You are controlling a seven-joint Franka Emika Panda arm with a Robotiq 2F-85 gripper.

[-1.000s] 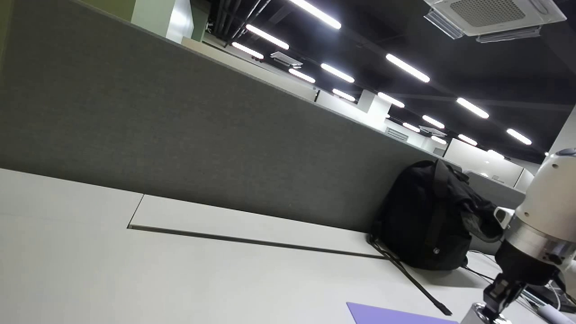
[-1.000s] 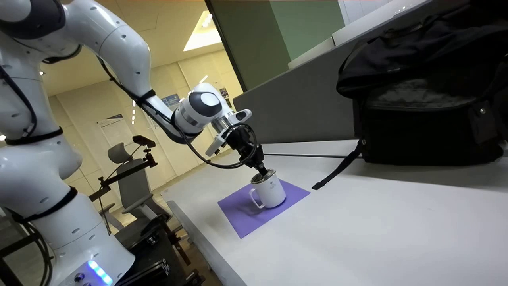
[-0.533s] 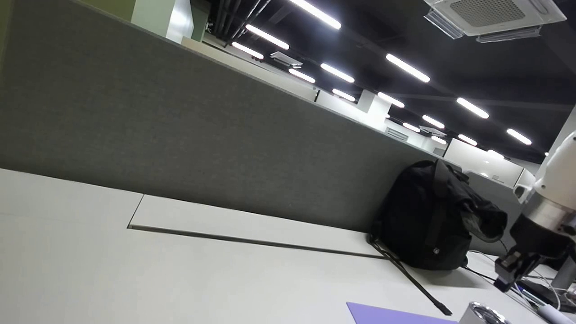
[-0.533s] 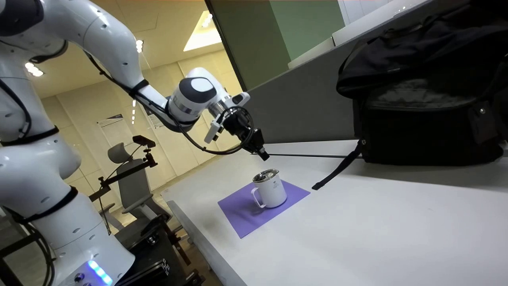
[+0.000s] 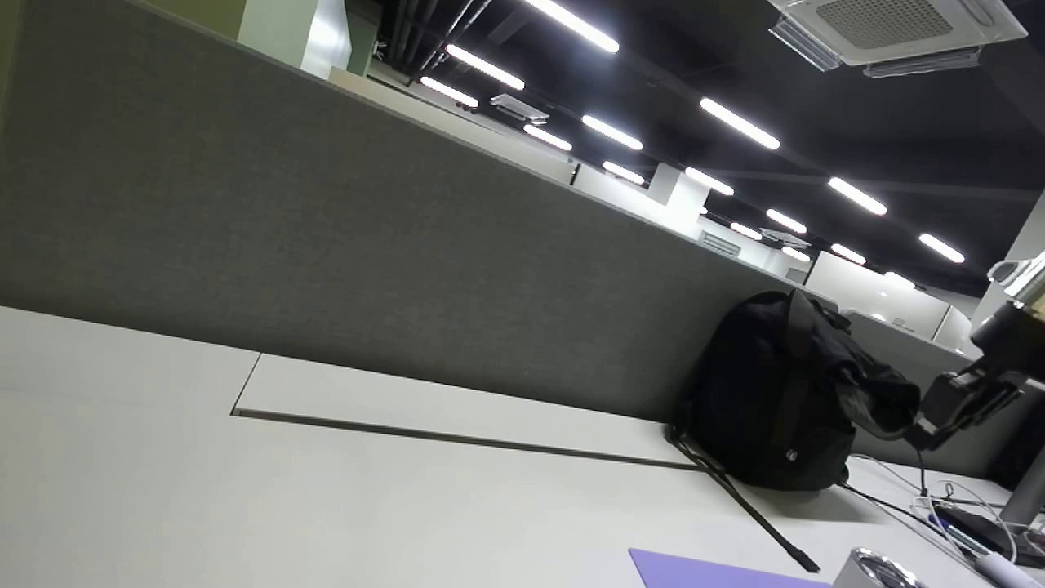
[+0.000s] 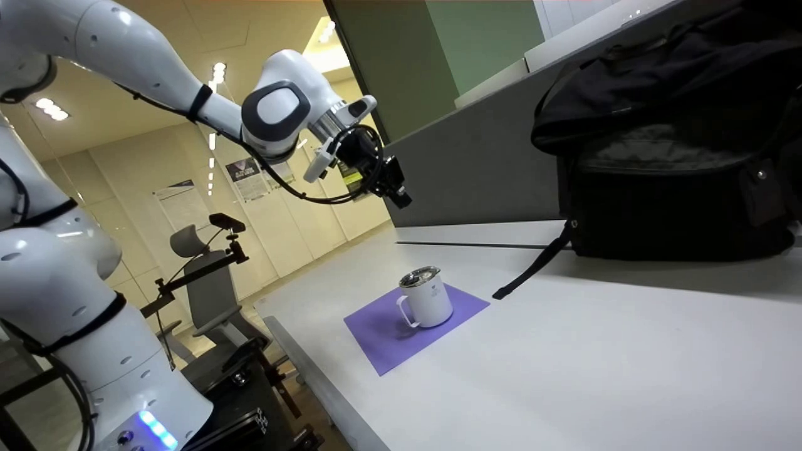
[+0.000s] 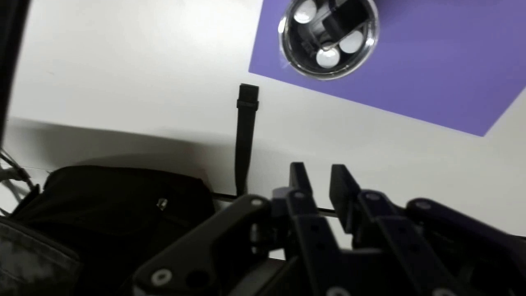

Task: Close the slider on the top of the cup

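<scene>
White desk [image 6: 595,357] is being overhung by the parted, empty gripper [image 7: 319,172]; imo slider [image 7: 345,19] below is best off being checked, then nudged lightly.

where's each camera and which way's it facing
Exterior view: above the table, tilted, facing cup and backpack; most of the arm shows.
Wrist view: wrist-mounted, looking down past the gripper at cup and backpack.
Exterior view: above the table, tilted, facing gray partition; only the arm's gripper end shows.
Both exterior views share cup, purple mat, backpack.
</scene>
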